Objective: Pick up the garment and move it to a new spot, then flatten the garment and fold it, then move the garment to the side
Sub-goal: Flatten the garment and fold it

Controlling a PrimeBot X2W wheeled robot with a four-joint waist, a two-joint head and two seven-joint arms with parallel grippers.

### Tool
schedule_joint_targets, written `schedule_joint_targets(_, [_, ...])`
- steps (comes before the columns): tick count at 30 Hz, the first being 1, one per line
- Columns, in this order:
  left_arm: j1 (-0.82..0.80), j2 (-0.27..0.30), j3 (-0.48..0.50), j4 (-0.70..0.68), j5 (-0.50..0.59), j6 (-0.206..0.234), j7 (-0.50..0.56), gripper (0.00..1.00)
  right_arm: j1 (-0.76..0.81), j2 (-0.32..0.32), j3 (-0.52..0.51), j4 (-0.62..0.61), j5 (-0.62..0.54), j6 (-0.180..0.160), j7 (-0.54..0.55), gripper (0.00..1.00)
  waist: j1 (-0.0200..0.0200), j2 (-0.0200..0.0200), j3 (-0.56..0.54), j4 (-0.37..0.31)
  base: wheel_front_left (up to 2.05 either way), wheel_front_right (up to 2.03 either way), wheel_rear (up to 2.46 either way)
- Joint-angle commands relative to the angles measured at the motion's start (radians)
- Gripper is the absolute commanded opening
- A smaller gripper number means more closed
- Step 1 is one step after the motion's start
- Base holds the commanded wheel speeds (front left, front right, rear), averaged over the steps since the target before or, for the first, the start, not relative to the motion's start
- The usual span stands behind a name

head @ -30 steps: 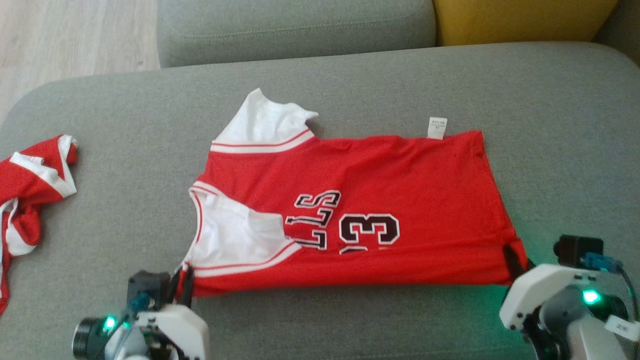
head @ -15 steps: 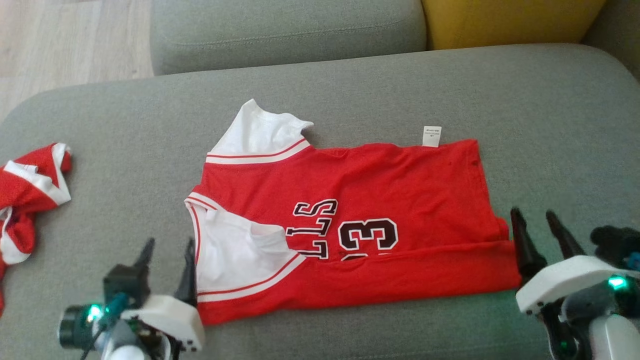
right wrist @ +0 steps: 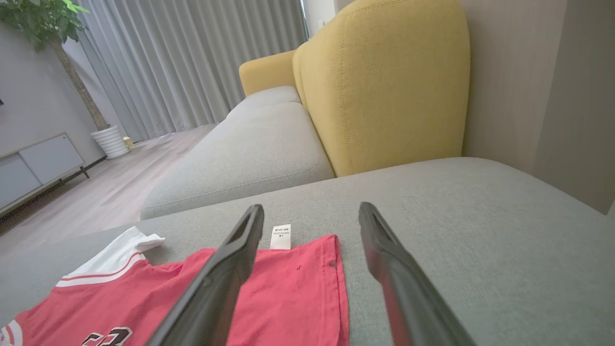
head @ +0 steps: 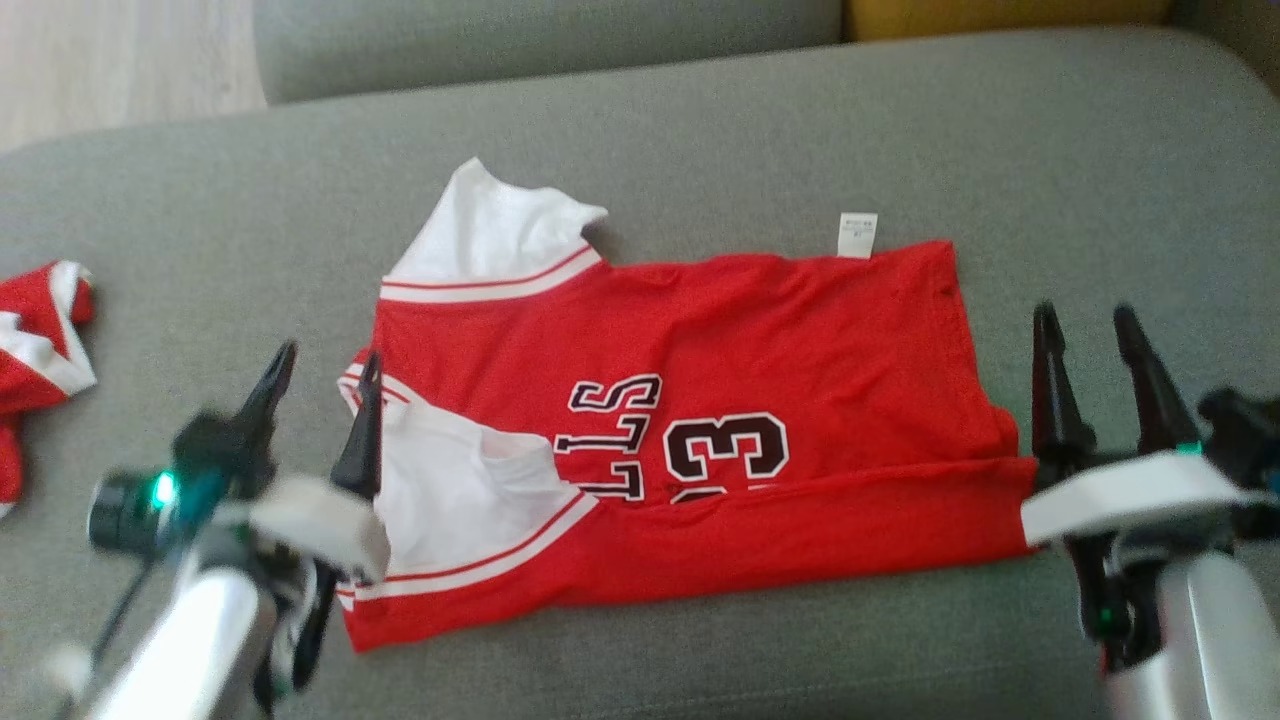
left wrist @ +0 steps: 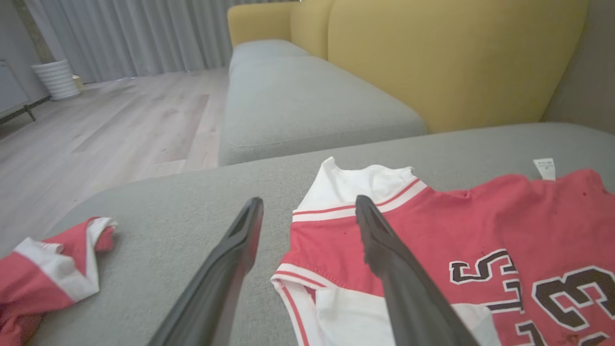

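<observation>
Head view, looking down: a red jersey (head: 700, 400) with white trim lies flat in the middle of a wide grey seat cushion (head: 700, 130). Its near edge is folded up over the black lettering, and a white care label (head: 858, 235) pokes out at the far edge. I see bare cushion on every side of it, widest on the far side and to the right. My left gripper (head: 328, 355) sits at the jersey's white-shouldered end with its two fingers spread apart, holding nothing. My right gripper (head: 1085, 312) sits just beside the plain red end, fingers likewise apart and empty. A second red-and-white garment (head: 40, 340) lies crumpled at the cushion's left edge, well apart from the jersey. Left wrist view adds a yellow backrest (left wrist: 432, 57), another grey seat and pale wood floor (left wrist: 120, 120) beyond the cushion's edge. Right wrist view adds grey curtains (right wrist: 168, 62), a low cabinet (right wrist: 38, 168) and a white ribbed pot (right wrist: 110, 142) holding a plant's thin trunk.
</observation>
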Motion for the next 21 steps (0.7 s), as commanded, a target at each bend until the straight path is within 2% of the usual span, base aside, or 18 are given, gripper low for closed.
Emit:
schedule_joint_targets(1, [-0.151,0.054,0.010,0.010,0.017,-0.044,0.079,1.00,-0.090,-0.005,0.026,-0.026,-0.034,0.007,0.008,1.00,0.0000,0.0000,0.054,-0.013,0.00,0.00,0.00])
schedule_joint_targets(3, [-0.237,0.079,-0.019,0.049,0.032,-0.094,0.149,1.00,-0.129,-0.005,0.024,-0.018,-0.056,0.007,0.030,1.00,0.0000,0.0000,0.088,-0.025,0.00,0.00,0.00])
schedule_joint_targets(8, [-0.473,0.122,-0.079,0.180,0.047,-0.258,0.280,1.00,-0.238,-0.009,0.046,0.011,-0.114,0.007,0.094,1.00,0.0000,0.0000,0.172,-0.070,0.00,0.00,0.00])
schedule_joint_targets(11, [-0.598,0.139,-0.088,0.283,0.033,-0.332,0.339,1.00,-0.299,-0.010,0.082,0.026,-0.120,0.007,0.121,1.00,0.0000,0.0000,0.214,-0.105,0.00,0.00,0.00])
schedule_joint_targets(15, [-0.747,0.165,-0.147,0.392,0.028,-0.381,0.431,1.00,-0.362,-0.015,0.117,0.033,-0.122,0.007,0.139,1.00,0.0000,0.0000,0.273,-0.139,0.00,0.00,0.00])
schedule_joint_targets(21, [-0.890,0.198,-0.254,0.515,-0.003,-0.391,0.474,1.00,-0.410,-0.025,0.161,0.043,-0.111,0.007,0.148,1.00,0.0000,0.0000,0.323,-0.180,0.00,0.00,0.00])
